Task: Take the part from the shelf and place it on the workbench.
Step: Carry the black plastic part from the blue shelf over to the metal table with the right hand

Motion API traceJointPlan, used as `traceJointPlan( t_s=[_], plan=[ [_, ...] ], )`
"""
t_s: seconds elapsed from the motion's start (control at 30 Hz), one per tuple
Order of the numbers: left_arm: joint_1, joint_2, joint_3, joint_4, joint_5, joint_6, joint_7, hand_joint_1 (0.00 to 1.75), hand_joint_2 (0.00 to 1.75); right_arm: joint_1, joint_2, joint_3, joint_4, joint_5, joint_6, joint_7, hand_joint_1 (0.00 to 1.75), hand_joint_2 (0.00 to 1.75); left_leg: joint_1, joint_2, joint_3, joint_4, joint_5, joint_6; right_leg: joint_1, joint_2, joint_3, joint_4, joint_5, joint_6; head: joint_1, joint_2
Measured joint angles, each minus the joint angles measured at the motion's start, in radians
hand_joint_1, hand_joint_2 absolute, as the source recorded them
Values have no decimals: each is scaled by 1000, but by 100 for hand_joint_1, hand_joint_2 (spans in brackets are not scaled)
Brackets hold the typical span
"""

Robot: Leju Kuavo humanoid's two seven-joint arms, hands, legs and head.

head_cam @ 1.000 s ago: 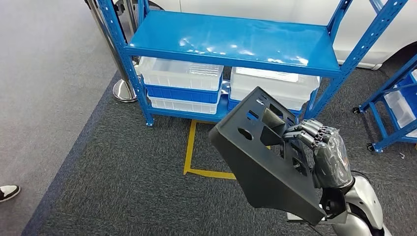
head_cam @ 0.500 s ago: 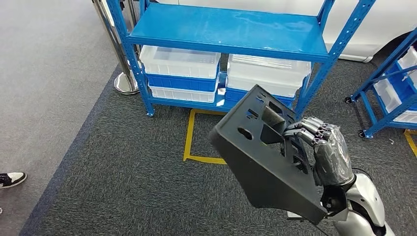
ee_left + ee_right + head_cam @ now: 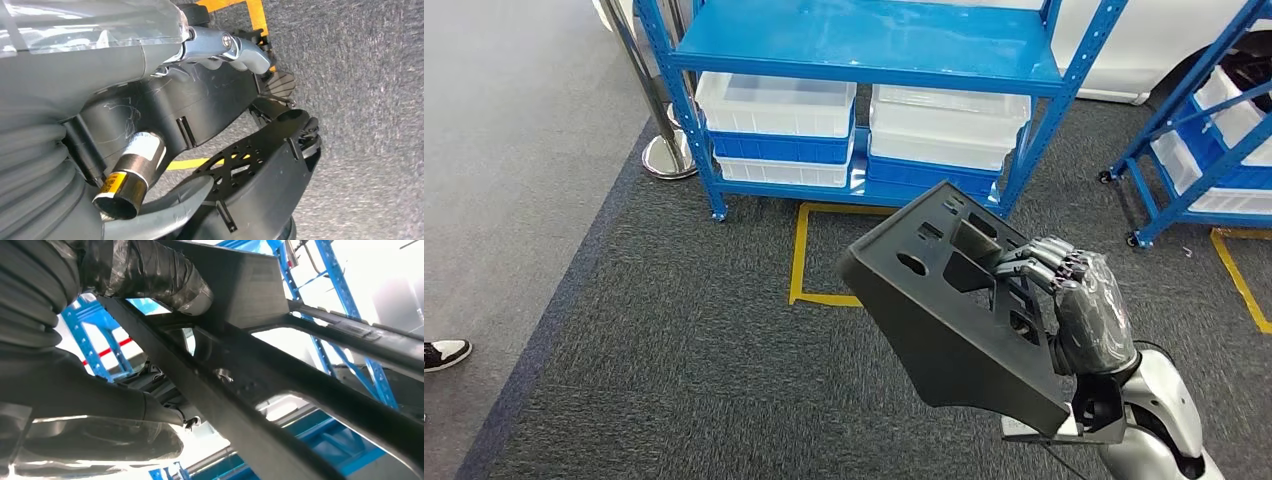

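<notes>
The part [image 3: 944, 300] is a black metal bracket plate with slots and cut-outs, held tilted in front of my body over the carpet. My right hand [image 3: 1084, 320] grips it by its right edge, fingers hooked through its openings. In the right wrist view the part's black bars [image 3: 260, 390] run across close up, with my right hand's thumb [image 3: 150, 275] pressed on them. My left hand [image 3: 100, 65] hangs by my side, one silver finger [image 3: 235, 47] stretched out and nothing in it.
A blue shelf rack [image 3: 864, 40] stands ahead with white and blue bins [image 3: 774, 105] on its lower level. A second blue rack [image 3: 1204, 130] is at the right. Yellow floor tape [image 3: 799, 260], a stanchion base [image 3: 664, 155] and a person's shoe [image 3: 444, 352] are on the floor.
The whole view has shifted: the rack now sits higher and further left, and more of the right rack shows. My right hand still holds the part the same way.
</notes>
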Motion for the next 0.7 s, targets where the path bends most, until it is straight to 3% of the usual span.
traceJointPlan(
  t_s=[0.03,0.1,0.17,0.2,0.23,0.27,0.33,0.37,0.43,0.5,0.57,0.63,0.7],
  plan=[
    [1,0,0,0,-2,0,2,0,175,0,0,1,0,0,0,1,175,175,0,12,-3,-2,6,10,-2,-6,-10,16,-14,4,0,0],
    [1,0,0,0,-6,0,5,0,175,1,1,3,0,0,0,2,175,175,-2,35,-12,-3,18,25,-4,-29,-49,109,-80,8,1,0],
    [2,0,0,0,-10,0,7,0,175,2,1,6,1,0,0,3,175,175,-7,57,-27,-1,27,32,-5,-42,-93,235,-145,14,1,0],
    [3,0,0,0,-12,0,9,0,175,3,1,7,2,0,0,3,175,175,-10,68,-34,1,30,33,-4,-43,-97,265,-156,14,1,0],
    [3,0,0,0,-14,0,11,0,175,3,1,7,2,0,1,4,175,175,-13,79,-39,3,32,33,-3,-46,-81,259,-148,13,1,0],
    [3,0,0,0,-15,0,12,0,175,4,1,7,2,0,1,4,175,175,-16,89,-42,5,33,33,0,-52,-44,214,-127,8,1,0],
    [3,0,0,0,-17,0,13,0,175,3,1,7,3,0,1,6,175,175,-21,108,-43,10,33,31,14,-99,47,76,-88,-10,1,0],
    [3,0,0,0,-18,0,14,0,175,2,1,7,3,0,1,7,175,175,-23,117,-44,12,33,29,23,-122,76,25,-78,-20,1,0],
    [4,1,0,0,-18,0,14,0,175,0,1,7,3,0,1,8,175,175,-26,136,-46,14,34,21,36,-137,88,-9,-77,-34,1,0],
    [3,2,0,-1,-18,-1,15,0,175,1,1,7,2,0,1,9,175,175,-26,146,-45,15,31,11,31,-113,84,-18,-66,-43,1,0],
    [4,4,1,-2,-19,-1,15,0,175,0,1,7,2,0,1,9,175,175,-24,108,-63,58,-3,-1,21,-92,82,-30,-53,-53,0,0],
    [5,6,1,-2,-19,-1,15,0,175,0,2,8,2,0,2,9,175,175,-17,62,-119,178,-73,-10,17,-72,74,-32,-45,-59,-1,0],
    [5,7,1,-2,-19,-1,15,0,175,1,3,8,3,0,2,9,175,175,-12,53,-171,288,-112,-16,15,-49,64,-29,-40,-58,0,0]
  ],
)
